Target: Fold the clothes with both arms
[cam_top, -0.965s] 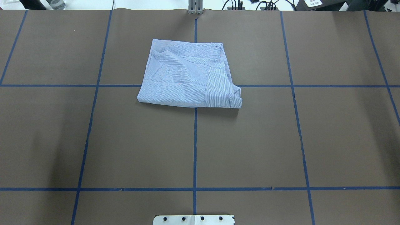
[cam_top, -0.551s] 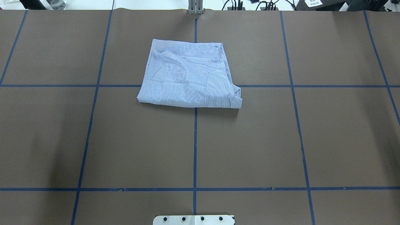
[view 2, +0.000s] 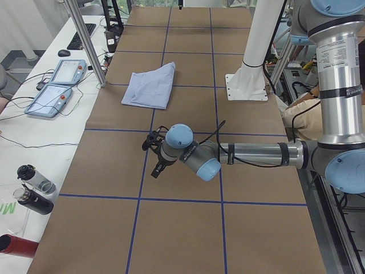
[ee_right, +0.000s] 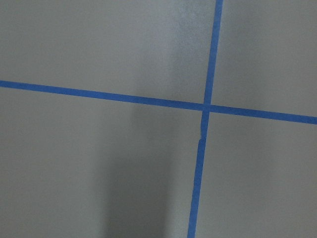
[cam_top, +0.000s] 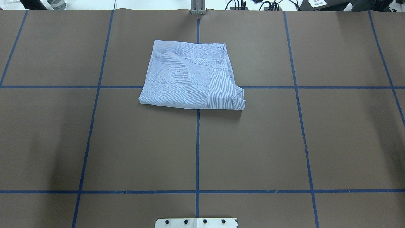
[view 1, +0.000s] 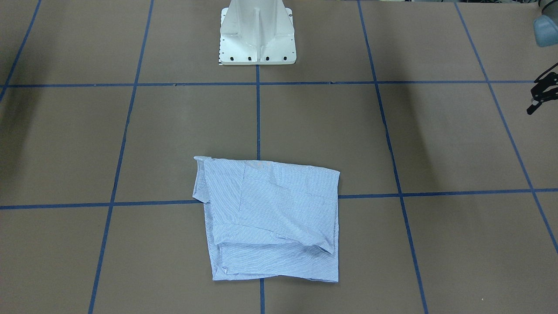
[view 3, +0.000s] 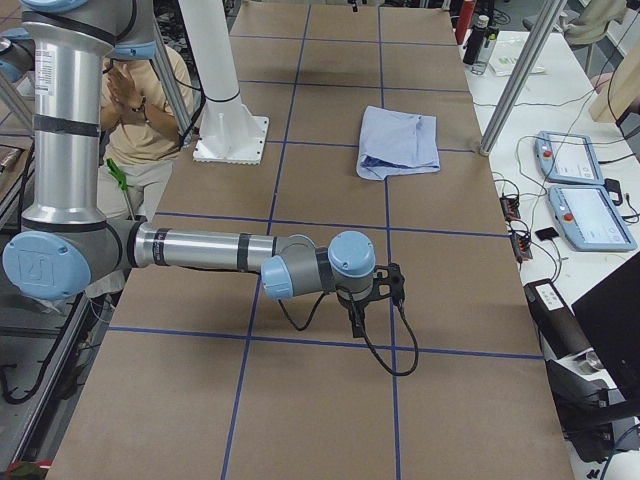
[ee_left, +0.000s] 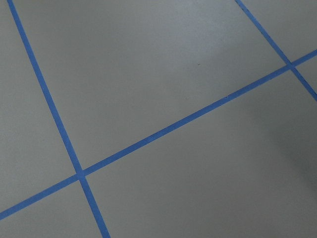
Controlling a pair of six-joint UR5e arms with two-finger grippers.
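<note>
The light blue-and-white pinstriped shirt (cam_top: 186, 76) lies folded into a rough square on the brown table, at the far middle. It also shows in the front view (view 1: 270, 218) and in both side views (view 2: 149, 88) (view 3: 398, 140). Neither gripper touches it. My left gripper (view 2: 157, 155) hangs above the table far out at the left end; only its black edge shows in the front view (view 1: 540, 93). My right gripper (view 3: 368, 300) hangs far out at the right end. Both are open. Both wrist views show only table and tape.
Blue tape lines (cam_top: 197, 148) divide the brown table cover into squares. The white pedestal base (view 1: 257, 35) stands at the robot's side. Teach pendants (view 2: 57, 85), bottles (view 2: 31, 188) and cables lie on the white bench beyond the far edge. A seated person (view 3: 140, 110) is beside the pedestal.
</note>
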